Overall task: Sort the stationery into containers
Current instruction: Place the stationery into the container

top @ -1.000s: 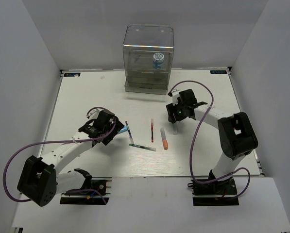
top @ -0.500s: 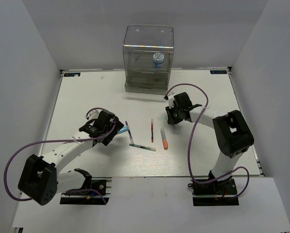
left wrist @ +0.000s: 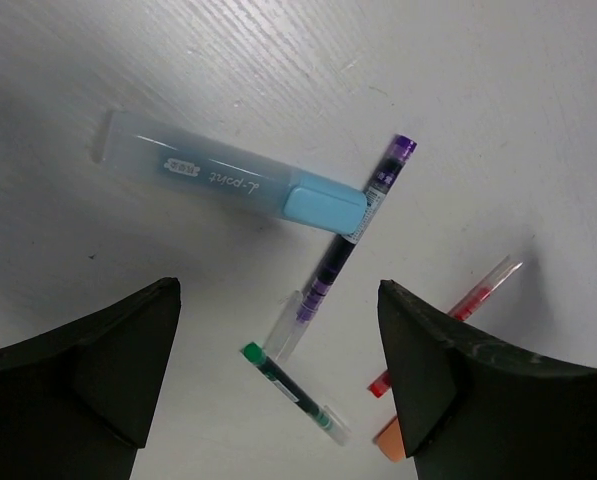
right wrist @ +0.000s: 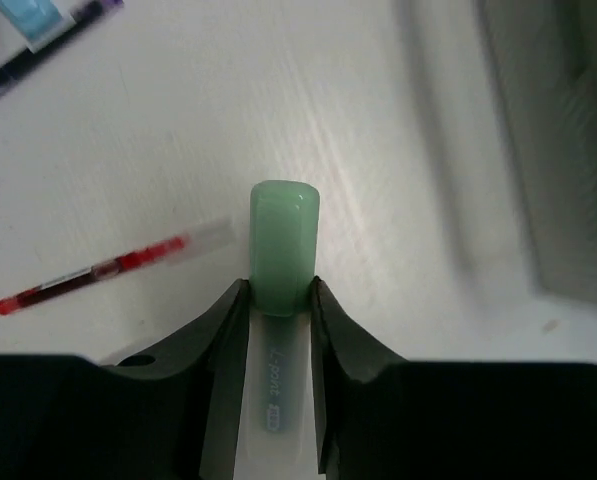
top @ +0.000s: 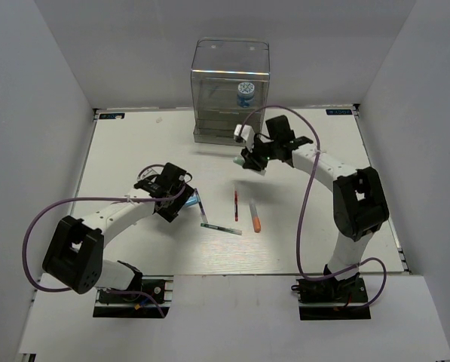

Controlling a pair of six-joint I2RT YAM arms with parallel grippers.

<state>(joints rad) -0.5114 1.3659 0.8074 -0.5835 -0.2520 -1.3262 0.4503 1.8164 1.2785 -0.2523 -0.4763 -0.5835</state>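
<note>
My right gripper (right wrist: 280, 290) is shut on a pale-green marker (right wrist: 284, 245) and holds it above the table, just in front of the clear organiser (top: 231, 90); the gripper also shows in the top view (top: 249, 157). A blue-and-white tape roll (top: 245, 92) sits inside the organiser. My left gripper (left wrist: 278, 290) is open and empty above a light-blue marker (left wrist: 228, 180), a dark pen (left wrist: 358, 235) and a green pen (left wrist: 293, 390). A red pen (top: 236, 205) and an orange marker (top: 255, 216) lie mid-table.
The organiser's grey drawers (top: 226, 124) face the arms; its blurred edge fills the right of the right wrist view (right wrist: 568, 150). White walls enclose the table (top: 134, 151) on the left, right and back.
My right gripper has carried the pale-green marker up and left, from beside the orange marker toward the organiser's front. My left wrist has shifted slightly over the light-blue marker.
</note>
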